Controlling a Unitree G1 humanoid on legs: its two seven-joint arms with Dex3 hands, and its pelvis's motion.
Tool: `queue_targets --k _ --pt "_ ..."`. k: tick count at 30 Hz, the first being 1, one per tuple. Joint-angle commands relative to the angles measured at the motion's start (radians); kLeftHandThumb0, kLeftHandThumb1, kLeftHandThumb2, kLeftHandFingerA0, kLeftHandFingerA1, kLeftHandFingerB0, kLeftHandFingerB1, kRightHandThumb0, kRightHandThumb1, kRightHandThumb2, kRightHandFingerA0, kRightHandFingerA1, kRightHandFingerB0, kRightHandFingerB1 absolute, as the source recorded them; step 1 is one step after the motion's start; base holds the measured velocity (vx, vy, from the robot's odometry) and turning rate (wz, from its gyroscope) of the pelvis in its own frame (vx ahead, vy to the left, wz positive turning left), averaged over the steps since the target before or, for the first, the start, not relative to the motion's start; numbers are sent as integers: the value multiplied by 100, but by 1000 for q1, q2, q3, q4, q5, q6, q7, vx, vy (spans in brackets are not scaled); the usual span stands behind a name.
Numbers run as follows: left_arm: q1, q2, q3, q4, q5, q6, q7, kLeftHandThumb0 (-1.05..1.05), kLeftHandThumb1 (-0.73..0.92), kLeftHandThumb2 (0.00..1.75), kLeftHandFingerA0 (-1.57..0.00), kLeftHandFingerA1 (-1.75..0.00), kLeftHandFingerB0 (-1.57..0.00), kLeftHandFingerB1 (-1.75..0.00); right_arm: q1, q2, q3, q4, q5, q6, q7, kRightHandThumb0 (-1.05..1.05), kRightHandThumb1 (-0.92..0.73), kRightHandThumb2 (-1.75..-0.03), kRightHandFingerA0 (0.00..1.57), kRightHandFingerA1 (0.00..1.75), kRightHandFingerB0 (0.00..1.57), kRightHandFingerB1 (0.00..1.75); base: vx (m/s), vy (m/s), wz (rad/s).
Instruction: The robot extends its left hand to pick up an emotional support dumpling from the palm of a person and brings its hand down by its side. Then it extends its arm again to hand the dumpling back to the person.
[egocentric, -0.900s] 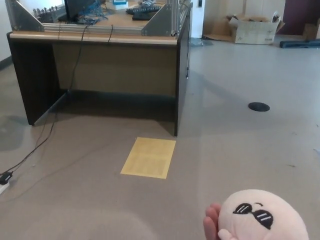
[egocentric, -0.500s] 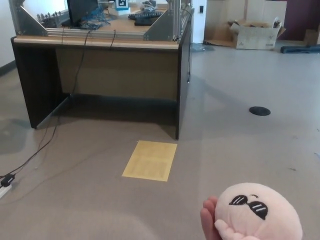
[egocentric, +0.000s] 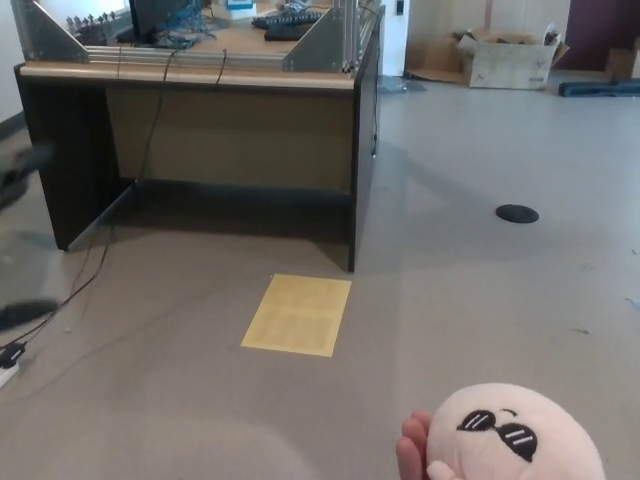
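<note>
Down in the bottom right corner, cradled in a person's hand – a plush dumpling, round, pale pink and soft-looking, cut off by the lower edge. Stitched on its front, a tiny face: dark sunglasses with white glints, tilted a little to the right, and one thin curved line just above them. Touching its left and lower side, the person's fingertips, curled up against the plush. At the far left edge, two dark smears, most likely the robot's left hand – too blurred to tell whether its fingers are spread or closed, and well apart from the dumpling, with bare grey floor in between. No sign of the right hand. Farther back on the left, a dark-sided desk with a light wooden front panel, topped by a metal frame and a tangle of wires. Hanging from the desk's front edge and trailing across the floor to the left, a black cable. Flat on the floor just in front of the desk's right leg, a yellow sheet. Off to the right, a small black disc set in the floor, and against the back wall an open cardboard box.
</note>
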Motion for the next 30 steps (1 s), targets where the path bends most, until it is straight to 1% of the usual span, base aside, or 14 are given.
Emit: queue_targets --k 1,2,3,10,11,12,13,16,17,22,26,27,28,30 --pt "-405 142 -203 -220 -110 358 -430 -46 28 73 0 -17 0 -23 -14 -30 -14 35 2 -72 -30 -35 -58 -58 83 51 59 40 0 0 0" --pt "-407 143 -204 -220 -111 361 -431 -46 28 73 0 -17 0 -23 -15 -30 -14 35 2 -72 -30 -35 -58 -58 83 51 59 40 0 0 0" --pt "-488 111 -259 -231 -91 374 -472 -61 39 77 0 0 0 0 -16 -29 -14 36 3 -75 -30 -40 -49 -76 77 62 55 52 0 0 0" --pt "-715 10 -432 -251 -9 398 -572 -63 38 81 0 0 0 0 -20 -28 -16 36 5 -75 -34 -36 -58 -57 83 51 60 39 0 0 0" --pt "-780 -40 -488 -255 14 406 -592 -53 34 77 0 -15 0 -10 -20 -28 -17 36 6 -77 -33 -41 -49 -77 74 62 54 52 0 0 0" --pt "-805 -59 -509 -257 21 411 -598 -53 34 77 0 -15 0 -10 -21 -28 -18 37 7 -77 -30 -41 -49 -77 74 62 54 52 0 0 0" --pt "-829 -73 -531 -258 32 417 -607 -49 34 74 0 -14 0 -10 -23 -29 -16 38 5 -81 -30 -36 -59 -57 81 51 59 39 0 0 0" --pt "-861 -85 -562 -257 44 428 -620 -49 34 74 0 -14 0 -10 -26 -30 -13 41 0 -87 -33 -36 -59 -57 81 51 59 39 0 0 0" --pt "-876 -106 -590 -260 67 400 -623 -53 34 53 0 -12 0 -9 -31 -30 -13 43 1 -84 -32 -36 -59 -58 82 51 61 40 0 0 0" --pt "-921 -151 -667 -290 101 391 -636 -47 26 63 0 -10 0 -14 -41 -32 -13 42 0 -63 -30 -36 -59 -59 82 50 60 40 0 0 0" --pt "-942 -186 -730 -347 110 393 -659 -37 36 51 0 -17 0 -16 -54 -28 -20 43 17 -63 -6 -37 -59 -59 82 53 63 41 0 0 0" --pt "-941 -194 -741 -358 103 410 -665 -37 28 63 0 -13 0 -16 -57 -30 -20 44 18 -63 -2 -41 -60 -57 80 51 59 39 0 0 0" --pt "-943 -205 -756 -370 94 435 -674 -39 29 62 0 -11 0 -13 -63 -32 -19 47 16 -59 1 -43 -49 -79 71 63 53 53 0 0 0" --pt "-945 -211 -763 -375 90 446 -679 -39 29 62 0 -11 0 -13 -66 -33 -18 50 14 -56 2 -43 -49 -79 71 63 53 53 0 0 0"
